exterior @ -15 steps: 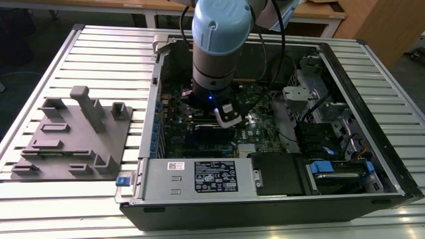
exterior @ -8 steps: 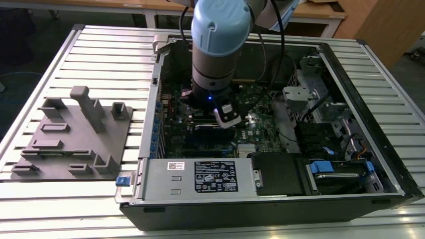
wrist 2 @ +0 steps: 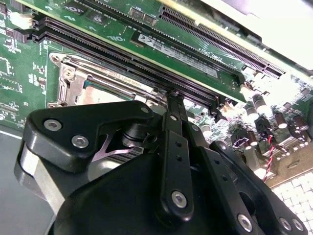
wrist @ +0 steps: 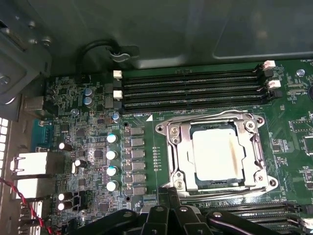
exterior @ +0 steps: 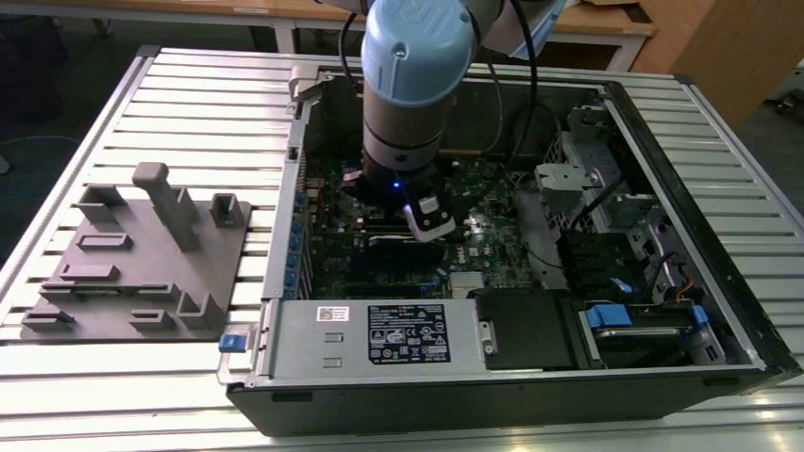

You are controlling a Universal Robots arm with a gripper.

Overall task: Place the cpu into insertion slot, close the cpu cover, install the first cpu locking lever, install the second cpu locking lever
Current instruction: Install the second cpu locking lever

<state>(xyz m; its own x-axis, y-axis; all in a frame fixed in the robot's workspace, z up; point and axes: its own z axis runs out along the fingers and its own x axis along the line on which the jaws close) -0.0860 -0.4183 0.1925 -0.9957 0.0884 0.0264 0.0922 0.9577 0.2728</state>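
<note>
We saw the cpu (wrist: 217, 155) lying under the cpu cover (wrist: 217, 128). Our gripper (wrist: 168, 192), pinched together, needed a slow, straight push beside it.

a lab or workshop: slatted metal workbench (exterior: 188, 94), opened computer case (exterior: 703, 235), grey fixture block (exterior: 138, 264).

Slatted metal tabletop (exterior: 188, 104) — carrying two items: a grey fixture plate (exterior: 138, 268) with upright blocks toward the exterior view's left, and just beside it an open black computer case (exterior: 528, 282) — lying on its side.
</note>
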